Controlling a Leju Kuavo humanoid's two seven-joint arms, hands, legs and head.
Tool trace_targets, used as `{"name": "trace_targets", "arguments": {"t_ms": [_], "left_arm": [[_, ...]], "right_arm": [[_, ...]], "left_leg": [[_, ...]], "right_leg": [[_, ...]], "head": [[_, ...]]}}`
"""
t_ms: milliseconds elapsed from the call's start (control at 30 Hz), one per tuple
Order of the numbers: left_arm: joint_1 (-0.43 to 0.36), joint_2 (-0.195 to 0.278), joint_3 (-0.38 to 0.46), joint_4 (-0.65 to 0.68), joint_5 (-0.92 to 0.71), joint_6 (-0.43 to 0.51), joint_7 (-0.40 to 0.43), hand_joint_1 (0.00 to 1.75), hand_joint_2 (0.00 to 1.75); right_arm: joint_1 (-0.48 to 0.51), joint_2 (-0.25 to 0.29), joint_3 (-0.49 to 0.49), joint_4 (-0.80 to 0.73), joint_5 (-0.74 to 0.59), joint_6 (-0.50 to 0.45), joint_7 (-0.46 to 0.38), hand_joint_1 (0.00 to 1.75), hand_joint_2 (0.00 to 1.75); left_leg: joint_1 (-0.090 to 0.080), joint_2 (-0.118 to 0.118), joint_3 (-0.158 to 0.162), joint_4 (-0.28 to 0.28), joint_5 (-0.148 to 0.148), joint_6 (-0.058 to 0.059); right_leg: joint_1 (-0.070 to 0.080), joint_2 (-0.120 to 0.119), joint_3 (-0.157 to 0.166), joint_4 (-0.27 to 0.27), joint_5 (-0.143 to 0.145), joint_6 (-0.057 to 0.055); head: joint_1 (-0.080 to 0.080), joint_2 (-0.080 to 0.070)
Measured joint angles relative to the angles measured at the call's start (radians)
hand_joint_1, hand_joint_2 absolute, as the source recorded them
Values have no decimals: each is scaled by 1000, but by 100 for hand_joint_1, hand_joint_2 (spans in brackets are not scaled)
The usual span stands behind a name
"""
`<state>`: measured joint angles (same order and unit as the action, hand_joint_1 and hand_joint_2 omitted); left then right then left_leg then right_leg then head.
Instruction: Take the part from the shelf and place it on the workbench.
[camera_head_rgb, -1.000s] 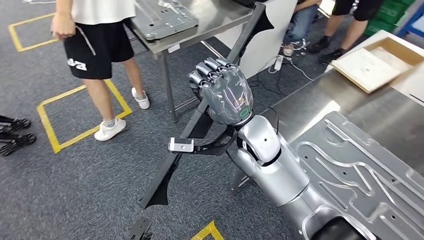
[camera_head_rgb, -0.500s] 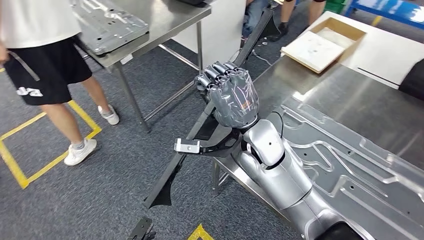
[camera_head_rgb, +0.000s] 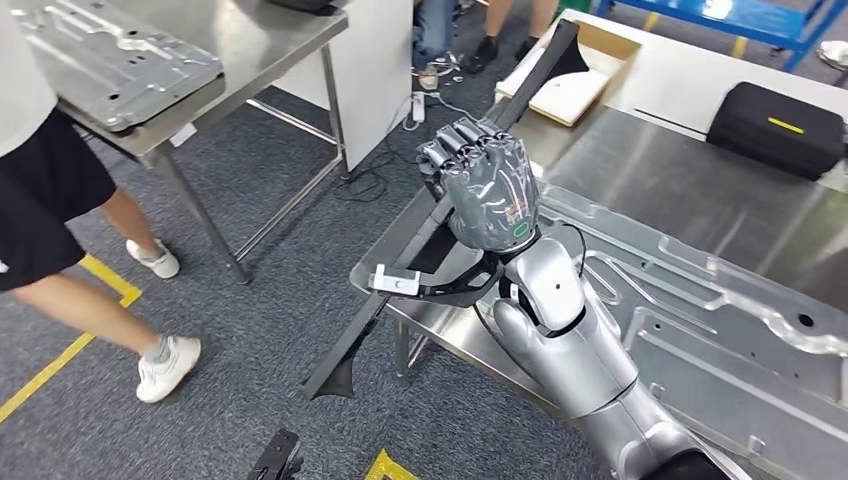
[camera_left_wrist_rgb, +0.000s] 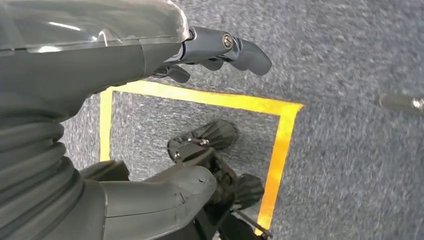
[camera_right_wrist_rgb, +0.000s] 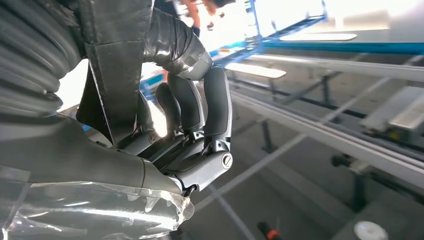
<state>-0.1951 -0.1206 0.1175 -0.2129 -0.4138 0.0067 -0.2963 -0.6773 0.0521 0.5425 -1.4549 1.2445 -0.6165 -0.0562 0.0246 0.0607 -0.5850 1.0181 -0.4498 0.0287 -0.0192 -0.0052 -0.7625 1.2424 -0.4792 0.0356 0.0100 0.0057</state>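
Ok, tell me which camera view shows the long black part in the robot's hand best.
The head view: the long black part shows end to end, gripped mid-length by the right hand. The right wrist view gives a close strip of it inside the fingers. The left wrist view looks at carpet.

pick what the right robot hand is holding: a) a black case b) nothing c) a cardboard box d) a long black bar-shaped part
d: the right robot hand has its fingers wrapped round the long black part, which runs slanted from the floor side up past the workbench; the right wrist view also shows the fingers curled round it.
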Motion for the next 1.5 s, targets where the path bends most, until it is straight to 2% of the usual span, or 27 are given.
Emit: {"name": "trace_targets", "arguments": {"t_ms": [67,133,233,300,367,400,433,467,500,533,600,667,733,767,800,867,933,967,1000,1100,1167,1233,1300,1367,1433,1467,1500], "left_arm": [[-3,-2,0,0,-1,-4,0,0,175],[-7,-4,0,0,-2,-7,0,0,175],[-16,-5,1,0,2,-20,5,0,175],[-21,-5,5,0,10,-36,16,0,175],[-20,-5,11,0,13,-50,28,0,175],[-17,-4,13,0,13,-55,33,0,175],[-13,-4,14,0,14,-60,36,0,175],[-10,-4,15,0,14,-63,38,0,175],[-9,-3,17,0,15,-66,39,0,175],[-9,-3,18,0,16,-70,39,0,175],[-9,1,24,0,18,-74,39,0,175],[-8,5,29,0,19,-77,39,0,175],[-9,4,32,0,20,-80,39,0,175],[-10,4,33,0,21,-81,39,0,175],[-12,4,34,0,23,-83,38,0,175],[-12,4,37,0,25,-84,37,0,175],[-7,4,38,0,26,-85,36,0,175],[-6,4,39,0,26,-85,37,0,175],[-5,4,39,0,26,-85,37,0,175],[-10,4,41,0,26,-85,36,0,175],[-15,5,42,0,26,-87,36,0,175],[-18,4,43,0,26,-88,35,0,175],[-19,4,43,0,26,-89,35,0,175],[-18,5,44,0,25,-90,34,0,175],[-15,6,46,0,24,-90,33,0,175],[-13,6,47,0,22,-90,33,0,175],[-11,6,48,0,21,-90,33,0,175]], "right_arm": [[-1,-2,-10,0,0,-1,2,141,175],[-4,-3,-20,0,0,-2,4,141,175],[-6,-7,-33,1,0,-2,6,141,175],[-9,-7,-38,1,0,-3,6,141,175],[-12,-7,-40,3,0,-4,4,141,175],[-10,-6,-40,5,0,-5,3,141,175],[-8,-6,-40,8,0,-5,1,141,175],[-6,-6,-40,10,0,-6,0,141,175],[-4,-6,-40,12,0,-6,0,141,175],[-3,-6,-40,13,0,-7,0,141,175],[-3,-6,-41,14,0,-9,-1,141,175],[-1,-6,-45,16,-1,-12,-1,141,175],[2,-8,-50,18,-3,-14,-2,141,175],[3,-9,-54,19,-4,-16,-2,141,175],[3,-9,-57,20,-5,-18,-2,141,175],[2,-10,-61,21,-7,-23,-2,141,175],[5,-11,-62,25,-7,-24,-2,141,175],[7,-11,-63,28,-7,-25,-2,141,175],[9,-12,-64,30,-7,-25,-2,141,175],[10,-13,-66,33,0,-28,0,141,175],[10,-14,-70,38,11,-30,5,141,175],[11,-16,-74,45,15,-31,7,141,175],[10,-16,-75,50,16,-31,7,141,175],[8,-15,-76,56,17,-32,7,141,175],[9,-15,-76,63,18,-32,7,141,175],[10,-15,-76,68,19,-33,7,141,175],[11,-15,-76,72,19,-33,7,141,175]], "left_leg": [[-2,24,7,4,-10,-8],[-8,43,14,6,-18,-19],[-9,64,27,2,-28,-38],[-5,27,18,35,-55,-47],[-3,-31,-34,147,-114,-48],[-4,-45,-69,217,-140,-48],[-4,-51,-97,264,-150,-47],[-4,-54,-110,279,-141,-45],[-4,-56,-104,254,-113,-42],[-4,-66,-83,196,-72,-37],[-2,-114,-33,71,-15,-26],[-4,-142,-11,19,-6,-21],[-4,-120,-5,7,-2,-17],[-2,-108,0,0,2,-13],[1,-94,4,-8,6,-7],[2,-66,11,-16,8,0],[1,-35,13,-16,5,0],[2,-20,13,-15,2,-1],[3,-8,15,-13,-1,-4],[4,16,21,-5,-15,-22],[-1,24,23,-2,-22,-35],[-2,28,28,-5,-24,-45],[2,8,22,18,-44,-54],[3,-30,-25,118,-99,-55],[1,-48,-95,253,-147,-53],[-1,-51,-117,287,-147,-50],[-3,-52,-123,283,-129,-45]], "right_leg": [[4,-37,67,-130,59,-2],[12,-59,102,-202,76,-14],[15,-29,104,-208,74,-34],[9,-7,110,-215,77,-46],[8,15,113,-219,78,-56],[10,29,113,-218,78,-60],[12,45,114,-217,77,-62],[14,61,114,-215,77,-62],[15,77,114,-213,77,-62],[16,93,114,-211,76,-62],[15,121,110,-205,75,-57],[9,145,103,-203,77,-46],[5,163,97,-206,82,-32],[7,149,94,-202,78,-27],[10,121,84,-182,65,-23],[12,47,36,-84,13,-15],[5,15,-23,29,-31,-7],[1,10,-34,50,-30,-3],[-3,6,-26,33,-11,-1],[-4,-13,73,-147,66,1],[1,-17,103,-202,71,-9],[4,-10,104,-202,68,-24],[1,-5,108,-204,66,-39],[0,-1,111,-206,65,-51],[6,6,113,-206,62,-57],[9,12,115,-205,61,-59],[13,18,117,-204,59,-61]], "head": [[0,0],[0,0],[0,0],[-1,0],[-2,0],[-2,0],[-2,0],[-2,0],[-2,0],[-2,0],[-2,0],[-2,0],[-3,0],[-2,0],[0,0],[4,0],[5,0],[5,0],[5,0],[5,0],[4,0],[4,0],[4,0],[4,0],[4,0],[4,0],[4,0]]}}
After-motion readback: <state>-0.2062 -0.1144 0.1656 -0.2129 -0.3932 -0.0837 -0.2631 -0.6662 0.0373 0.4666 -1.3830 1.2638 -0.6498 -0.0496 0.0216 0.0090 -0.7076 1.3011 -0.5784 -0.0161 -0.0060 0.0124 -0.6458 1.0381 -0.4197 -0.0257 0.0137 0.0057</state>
